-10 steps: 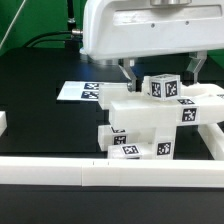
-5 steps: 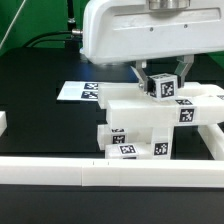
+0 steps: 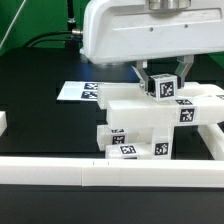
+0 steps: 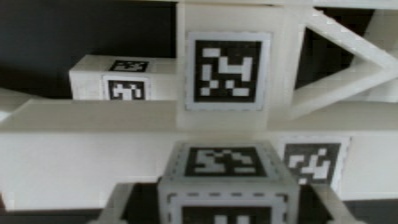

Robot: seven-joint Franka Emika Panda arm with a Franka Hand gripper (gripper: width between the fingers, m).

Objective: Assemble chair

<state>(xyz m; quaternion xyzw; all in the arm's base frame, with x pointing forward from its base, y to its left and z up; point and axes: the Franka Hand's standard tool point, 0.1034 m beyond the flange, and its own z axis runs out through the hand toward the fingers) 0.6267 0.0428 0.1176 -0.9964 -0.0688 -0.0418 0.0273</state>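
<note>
Fingers (image 3: pixel 143 78): clenched on the cube-ended peg (image 3: pixel 161 87), one each side.
Place: atop the stacked white chair parts (image 3: pixel 140 120), on the black surface (image 3: pixel 40 120).
Hidden: peg's lower end; X-braced frame (image 4: pixel 338 65) cut off in wrist view.

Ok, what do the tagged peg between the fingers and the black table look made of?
The peg looks like hard white plastic, matte, with crisp blocky edges; its tags seem printed stickers. The table is matte black with a faint sheen, material unclear.
</note>
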